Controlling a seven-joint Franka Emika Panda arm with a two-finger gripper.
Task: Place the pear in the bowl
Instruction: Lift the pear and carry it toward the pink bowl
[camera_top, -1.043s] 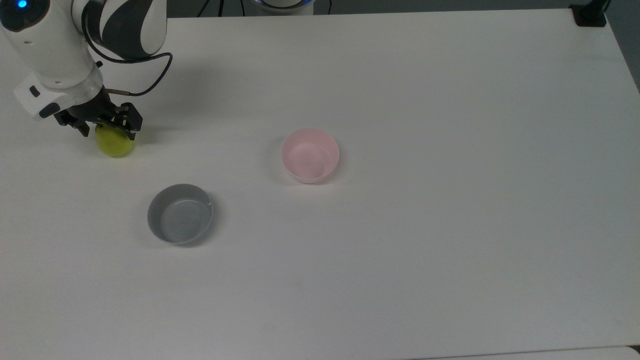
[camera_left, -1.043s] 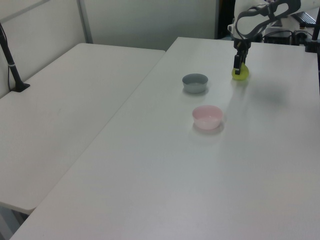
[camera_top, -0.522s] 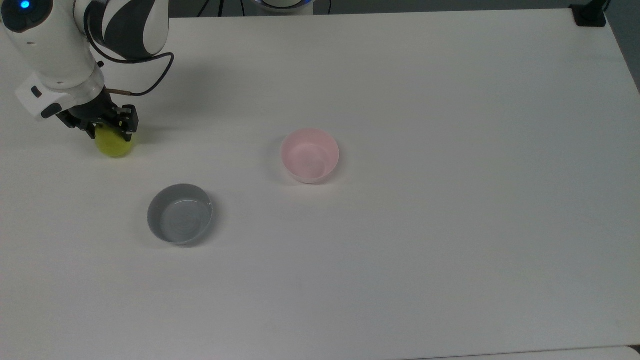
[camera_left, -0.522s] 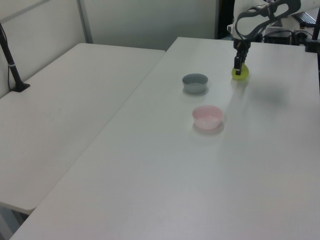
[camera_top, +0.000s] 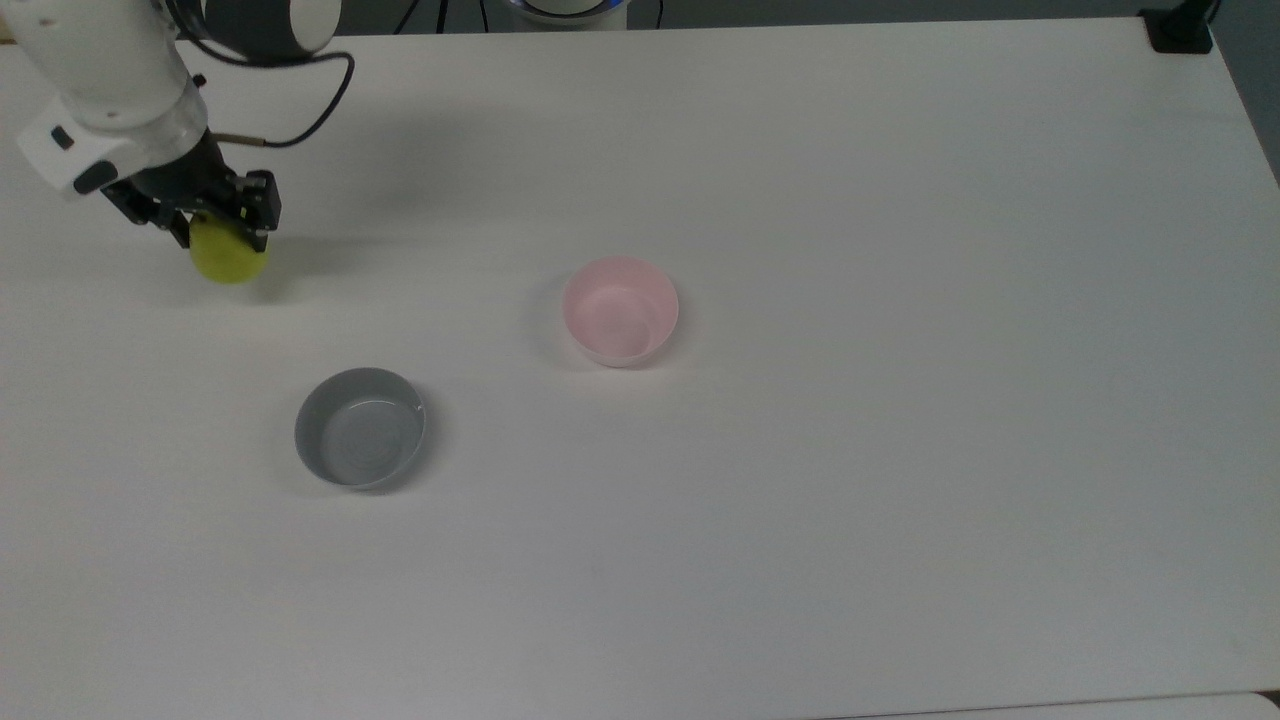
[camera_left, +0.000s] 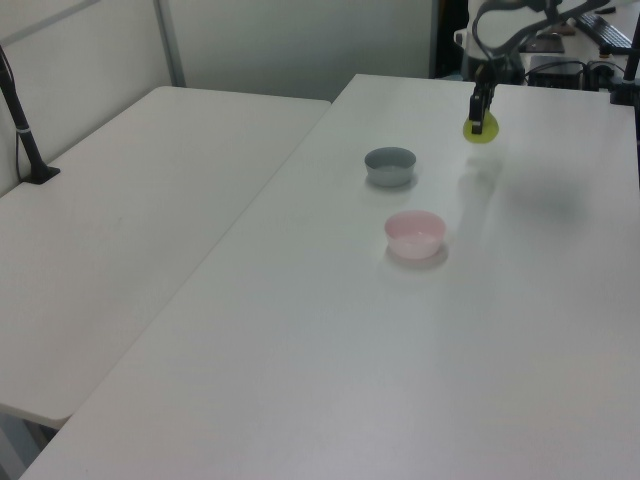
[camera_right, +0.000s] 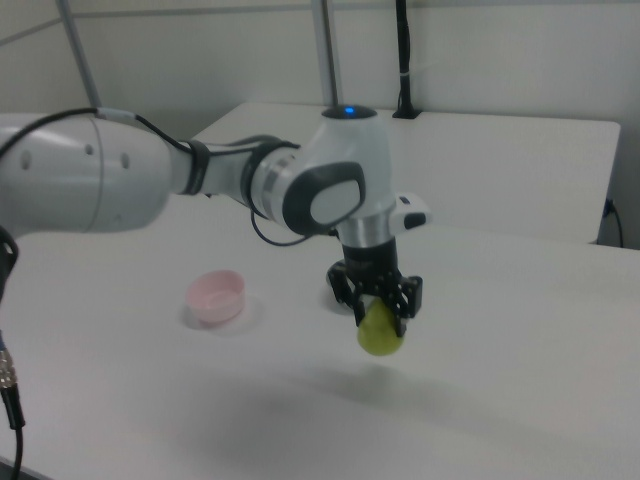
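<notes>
Your pear (camera_top: 228, 256) hung clear of the worktop (camera_top: 800, 500), its shadow falling on the surface beneath it in the right view, near the top view's upper left corner. The end effector (camera_right: 378, 308) was clamped on its upper part, the rounded yellow-green belly showing below the black fingers (camera_top: 262, 205). Judged from its look, the fruit was light and firm with a smooth, rather slippery skin, and the narrowing top gave the pads little flat to bear on, so you would want a hold across the widest part and no sharp swings. The bowl (camera_top: 620, 310), pink and deep-sided, stood well apart toward the top view's middle, empty. The grey bowl (camera_top: 360, 428) sat nearer, below and to the top view's right of the pear, and was not your target.
</notes>
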